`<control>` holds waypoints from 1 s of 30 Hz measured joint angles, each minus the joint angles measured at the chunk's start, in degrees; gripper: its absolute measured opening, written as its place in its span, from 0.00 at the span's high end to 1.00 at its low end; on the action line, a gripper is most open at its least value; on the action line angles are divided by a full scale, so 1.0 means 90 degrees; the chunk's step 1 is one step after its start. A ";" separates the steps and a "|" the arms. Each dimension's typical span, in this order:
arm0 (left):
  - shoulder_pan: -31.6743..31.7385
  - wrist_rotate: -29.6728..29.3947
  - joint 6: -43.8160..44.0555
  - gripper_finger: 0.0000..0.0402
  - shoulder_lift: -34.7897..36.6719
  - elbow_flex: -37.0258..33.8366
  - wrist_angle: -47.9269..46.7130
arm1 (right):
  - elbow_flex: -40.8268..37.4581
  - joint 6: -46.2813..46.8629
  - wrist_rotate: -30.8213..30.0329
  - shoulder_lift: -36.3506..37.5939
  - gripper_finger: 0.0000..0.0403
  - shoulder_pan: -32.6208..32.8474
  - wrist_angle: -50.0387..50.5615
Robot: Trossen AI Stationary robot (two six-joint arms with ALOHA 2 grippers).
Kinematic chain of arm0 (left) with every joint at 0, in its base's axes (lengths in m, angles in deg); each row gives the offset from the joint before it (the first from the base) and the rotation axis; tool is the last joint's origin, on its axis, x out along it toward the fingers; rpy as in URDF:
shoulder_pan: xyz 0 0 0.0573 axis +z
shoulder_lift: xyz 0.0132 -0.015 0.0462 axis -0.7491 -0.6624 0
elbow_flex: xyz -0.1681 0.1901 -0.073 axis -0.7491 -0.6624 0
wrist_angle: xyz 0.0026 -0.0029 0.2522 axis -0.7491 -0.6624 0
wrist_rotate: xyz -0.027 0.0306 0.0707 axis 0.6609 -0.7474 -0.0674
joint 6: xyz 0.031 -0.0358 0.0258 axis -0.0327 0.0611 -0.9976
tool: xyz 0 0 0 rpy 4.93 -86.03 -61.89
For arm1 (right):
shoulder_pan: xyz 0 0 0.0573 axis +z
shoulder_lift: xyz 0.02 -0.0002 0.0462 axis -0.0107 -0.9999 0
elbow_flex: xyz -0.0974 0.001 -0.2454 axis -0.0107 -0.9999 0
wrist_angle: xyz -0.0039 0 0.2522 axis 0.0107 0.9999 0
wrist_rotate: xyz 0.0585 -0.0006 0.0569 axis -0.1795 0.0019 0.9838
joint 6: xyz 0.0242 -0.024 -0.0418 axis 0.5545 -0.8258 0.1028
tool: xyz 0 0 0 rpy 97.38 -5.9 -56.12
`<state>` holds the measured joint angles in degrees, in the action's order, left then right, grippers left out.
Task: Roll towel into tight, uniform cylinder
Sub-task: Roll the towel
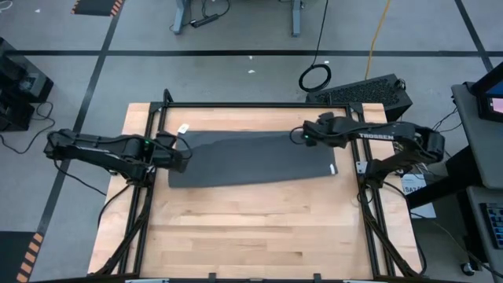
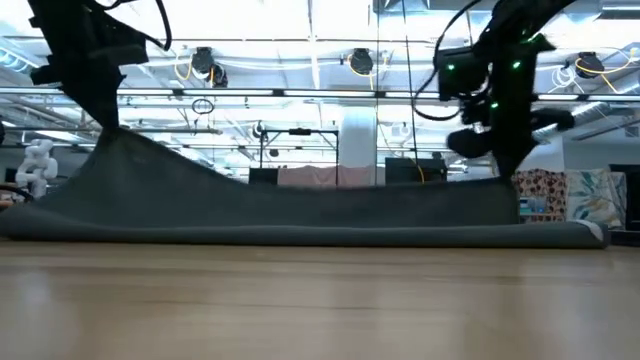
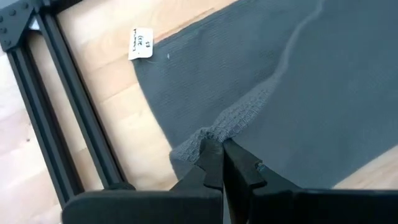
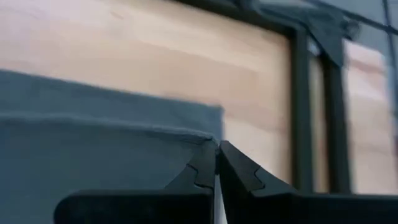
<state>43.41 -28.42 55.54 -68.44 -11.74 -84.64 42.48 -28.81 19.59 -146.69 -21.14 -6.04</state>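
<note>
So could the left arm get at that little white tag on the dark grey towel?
Probably not right now: the left hand is shut on the dark grey cloth towel's edge. The small white tag lies uncovered nearby on the wooden table, so it would have to let go first.

The left gripper (image 3: 221, 144) pinches the hemmed edge of the dark grey towel (image 3: 298, 81), its 2 dark fingers (image 3: 210, 163) pressed together on a bunched fold of cloth. The towel spreads away from the gripper over the wooden table (image 3: 93, 81). A small white tag (image 3: 141, 43) lies at the towel's far corner, near the black frame rail (image 3: 62, 118) bordering the table.
</note>
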 joint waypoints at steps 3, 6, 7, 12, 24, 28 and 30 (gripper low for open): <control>0.0000 -0.0097 -0.0329 1.00 0.0000 0.0097 -0.0005 | 0.0219 0.0530 -0.0039 0.0249 1.00 0.0100 0.0964; 0.0000 -0.0230 -0.0647 1.00 0.0000 0.0275 -0.0003 | 0.0564 0.0737 -0.0040 0.0584 1.00 0.0248 0.1585; 0.0000 -0.0292 -0.0709 1.00 0.0000 0.0332 -0.0012 | 0.0721 0.0757 -0.0030 0.0703 1.00 0.0334 0.1682; 0.0000 -0.0589 -0.1125 1.00 0.0000 0.0538 -0.0013 | 0.1693 0.1114 0.0383 0.1027 1.00 0.0855 0.2533; 0.0000 -0.0886 -0.1706 1.00 0.0007 0.0737 -0.0107 | 0.2734 0.2579 0.2405 0.1074 1.00 0.2916 0.3052; -0.0023 -0.0884 -0.1710 1.00 0.0026 0.0810 -0.0181 | 0.2740 0.3728 0.2753 0.1073 1.00 0.3794 0.3262; -0.0019 -0.0937 -0.1751 1.00 0.0049 0.0869 -0.0239 | 0.2740 0.4214 0.2752 0.1066 1.00 0.4116 0.3250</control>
<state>43.24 -36.85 39.79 -68.00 -3.92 -86.79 67.13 9.11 44.36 -137.10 15.90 23.21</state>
